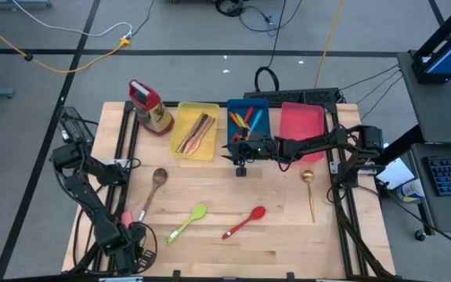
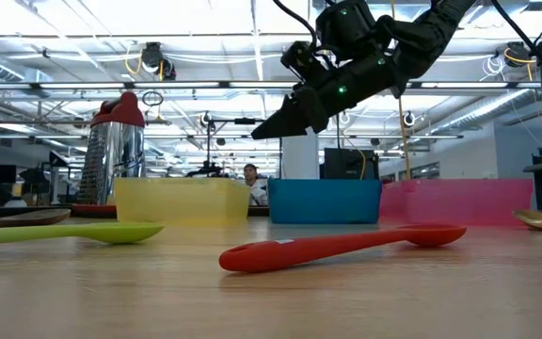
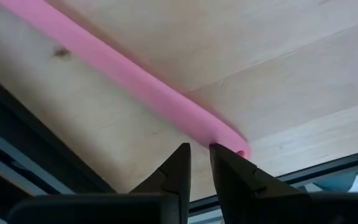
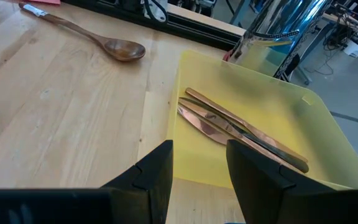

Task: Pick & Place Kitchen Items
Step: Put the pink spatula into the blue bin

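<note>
Right gripper (image 1: pixel 241 168) hovers empty by the blue tray (image 1: pixel 248 119), jaws apart.
Left gripper (image 3: pixel 200 163) waits near-left over the pink utensil (image 3: pixel 129 78), jaws slightly apart, empty.

Red spoon (image 1: pixel 245 222), green spoon (image 1: pixel 188 222), wooden spoon (image 1: pixel 154 188), gold spoon (image 1: pixel 310 193) lie flat, apart.

Two dark jointed arms; the right arm (image 1: pixel 312 146) shows small green lights; tapered dark fingers (image 4: pixel 154 171); black cables trail alongside.
</note>
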{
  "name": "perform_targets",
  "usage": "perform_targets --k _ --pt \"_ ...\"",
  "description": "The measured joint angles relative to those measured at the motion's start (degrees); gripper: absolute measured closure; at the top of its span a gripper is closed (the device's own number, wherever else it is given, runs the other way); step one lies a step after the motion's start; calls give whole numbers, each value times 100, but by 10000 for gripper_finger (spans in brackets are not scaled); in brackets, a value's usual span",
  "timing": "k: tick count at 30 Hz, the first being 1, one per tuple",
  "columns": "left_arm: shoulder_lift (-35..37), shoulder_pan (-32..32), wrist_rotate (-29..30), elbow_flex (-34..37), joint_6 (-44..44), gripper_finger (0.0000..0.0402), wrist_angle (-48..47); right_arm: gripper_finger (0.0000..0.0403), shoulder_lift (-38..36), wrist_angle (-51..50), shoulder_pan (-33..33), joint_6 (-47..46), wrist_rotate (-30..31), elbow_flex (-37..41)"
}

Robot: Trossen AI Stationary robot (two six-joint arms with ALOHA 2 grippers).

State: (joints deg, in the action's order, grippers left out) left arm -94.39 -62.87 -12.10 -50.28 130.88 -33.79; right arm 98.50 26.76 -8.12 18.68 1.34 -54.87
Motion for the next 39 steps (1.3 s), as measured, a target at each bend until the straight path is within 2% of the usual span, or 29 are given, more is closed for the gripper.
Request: perform_targets --k 7,15,18,25,30,31,35,39 --pt "-1 -36 6 6 15 334 26 257 0 0 0 0 -1 0" --pt "-26 -51 -620 -21 -27 334 426 257 0 0 0 0 -2 0" --pt "-26 -52 -632 -68 43 334 456 257 0 32 0 1 -2 0" --pt "-22 -45 1 -75 189 334 469 257 0 210 0 2 -2 0" --pt "-9 -58 775 -90 163 334 485 257 0 219 0 2 -7 0" --pt "-9 -39 754 -90 175 334 451 257 0 219 -1 2 -9 0" --pt "-9 -63 17 -90 494 331 308 257 0 205 0 2 -13 0" --pt "-9 -106 -69 -87 581 301 451 257 0 192 0 2 -13 0"
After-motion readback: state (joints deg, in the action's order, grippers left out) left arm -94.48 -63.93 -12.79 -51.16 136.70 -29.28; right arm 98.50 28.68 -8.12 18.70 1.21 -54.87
